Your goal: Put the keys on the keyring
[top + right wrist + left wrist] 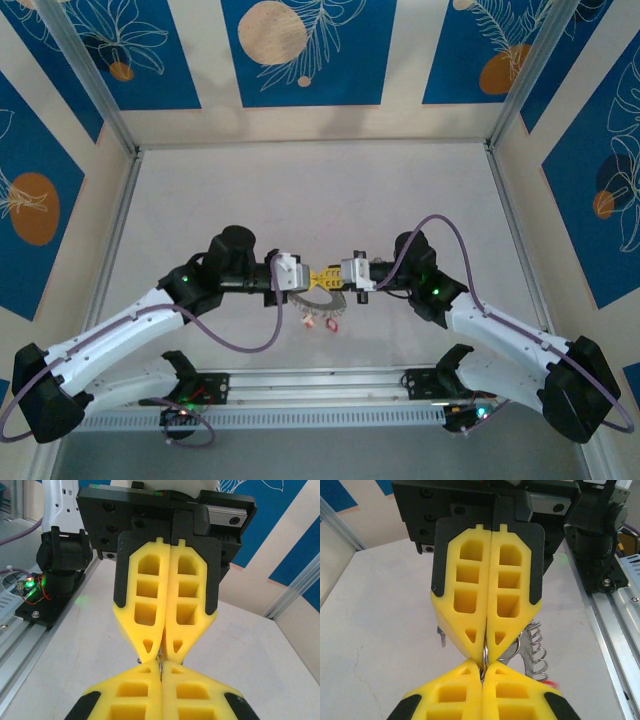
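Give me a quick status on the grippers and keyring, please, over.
Left gripper and right gripper shut, tip to tip on keyring. Keys close beside it, red tags showing. No obstruction seen.

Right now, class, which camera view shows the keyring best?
Left wrist: the keyring hangs close, its coiled edge clear beside the yellow fingers. Top external gives a small, distant grey arc; right wrist, a metal sliver between fingertips.

Centre is blocked by left gripper (320, 273) and right gripper (335, 273), met tip to tip; far table (300, 190) is left open.
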{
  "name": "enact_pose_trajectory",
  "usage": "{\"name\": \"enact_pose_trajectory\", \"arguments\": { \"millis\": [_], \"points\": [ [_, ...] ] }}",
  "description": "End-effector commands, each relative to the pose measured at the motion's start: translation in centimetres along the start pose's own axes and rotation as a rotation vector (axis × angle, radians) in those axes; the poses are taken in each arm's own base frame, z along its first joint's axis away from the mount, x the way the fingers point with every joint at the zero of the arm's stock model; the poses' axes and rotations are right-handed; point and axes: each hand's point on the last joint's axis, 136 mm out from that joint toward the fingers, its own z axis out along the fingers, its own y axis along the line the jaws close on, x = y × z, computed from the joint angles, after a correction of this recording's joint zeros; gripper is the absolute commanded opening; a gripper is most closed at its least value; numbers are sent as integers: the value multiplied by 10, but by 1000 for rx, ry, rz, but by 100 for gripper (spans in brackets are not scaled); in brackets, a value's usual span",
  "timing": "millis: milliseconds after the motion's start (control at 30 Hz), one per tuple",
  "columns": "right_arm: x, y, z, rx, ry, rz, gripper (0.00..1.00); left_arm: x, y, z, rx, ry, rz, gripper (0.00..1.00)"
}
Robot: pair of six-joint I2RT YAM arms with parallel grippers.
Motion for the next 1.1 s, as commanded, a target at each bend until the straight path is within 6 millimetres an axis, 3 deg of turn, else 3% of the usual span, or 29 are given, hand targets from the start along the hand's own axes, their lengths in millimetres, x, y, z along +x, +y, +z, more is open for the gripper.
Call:
{"name": "enact_pose_trajectory", "arguments": {
  "millis": [0,167,233,333,367,400,433,500,700,800,933,1067],
  "points": [
    [-10,1,-3,16,-33,-60,2,-3,15,-3,-76,23,2,0],
    [2,4,-6,23,27,-56,9,2,20,-5,-108,56,14,0],
    [6,5,-6,16,49,-55,1,4,19,-6,-107,70,18,0],
    [6,3,-7,15,61,-44,0,8,19,-4,-107,82,16,0],
    [6,2,-6,20,56,-41,0,8,19,-4,-105,83,11,12],
    [5,0,-6,27,52,-37,0,9,18,-3,-100,82,7,33],
    [5,-1,-6,33,47,-32,0,11,16,-2,-94,81,2,43],
    [3,-3,-6,44,36,-16,0,14,14,-1,-95,65,-2,46],
    [2,2,-6,36,6,12,0,13,4,5,-61,-2,-27,43],
    [0,4,-6,29,-13,11,0,14,3,9,-46,-6,-43,33],
    [-2,5,-6,20,-21,7,0,9,3,10,-45,-44,-53,30],
    [-2,8,-5,7,-29,7,0,3,-3,8,-23,-80,-38,17]
  ]
}}
